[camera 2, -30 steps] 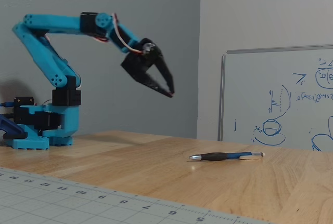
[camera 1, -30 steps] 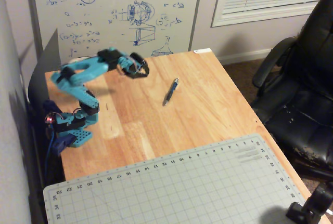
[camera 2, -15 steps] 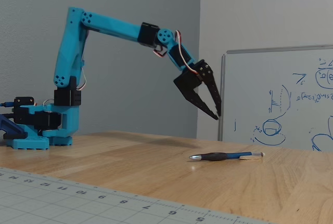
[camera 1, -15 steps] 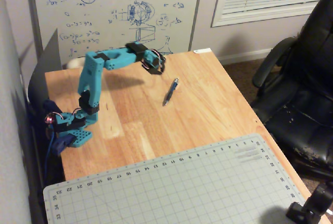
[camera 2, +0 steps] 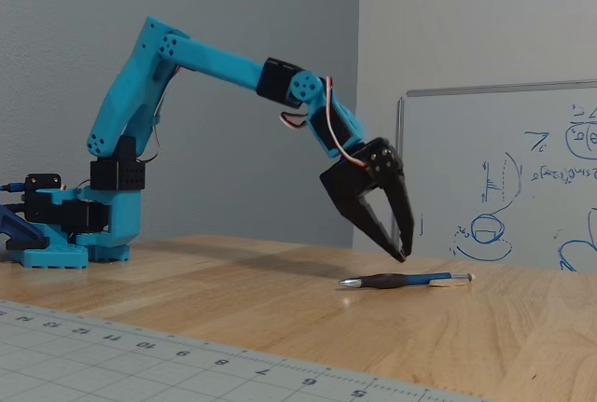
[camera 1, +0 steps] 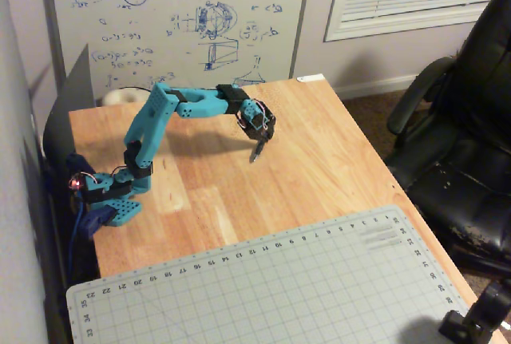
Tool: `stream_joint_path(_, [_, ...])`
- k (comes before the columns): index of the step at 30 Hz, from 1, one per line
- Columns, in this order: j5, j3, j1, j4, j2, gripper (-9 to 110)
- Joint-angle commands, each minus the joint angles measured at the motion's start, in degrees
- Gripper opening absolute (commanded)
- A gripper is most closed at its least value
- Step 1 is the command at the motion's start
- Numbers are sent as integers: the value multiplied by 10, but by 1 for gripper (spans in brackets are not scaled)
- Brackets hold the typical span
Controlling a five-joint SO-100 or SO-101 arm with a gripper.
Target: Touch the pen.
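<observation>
The pen (camera 2: 406,280) lies flat on the wooden table (camera 2: 233,299), slim and blue with a dark grip and a silvery end. In a fixed view from above it is a small dark streak (camera 1: 255,153) just below the gripper. The turquoise arm reaches out from its base (camera 1: 112,200) and points its black gripper (camera 2: 403,254) down. The fingertips come together and hold nothing. They hang a little above the pen's middle, with a small gap showing in the side view. In the view from above the gripper (camera 1: 258,143) sits over the pen.
A grey-green cutting mat (camera 1: 263,288) covers the table's near part. A whiteboard (camera 1: 176,17) leans at the far edge. A black office chair (camera 1: 463,144) stands to the right of the table. A black object (camera 1: 475,320) pokes in at the lower right corner.
</observation>
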Motion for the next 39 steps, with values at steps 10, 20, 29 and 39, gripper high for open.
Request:
stream_joint_path(10, [3,-47,1,-13,9,1])
stream_joint_path(20, [7,-47,-27,-13,9,1])
stream_joint_path(29, [7,-47,-29,-13,7,1])
stream_joint_path(39, [-1,-55,-27,-13,-19,1])
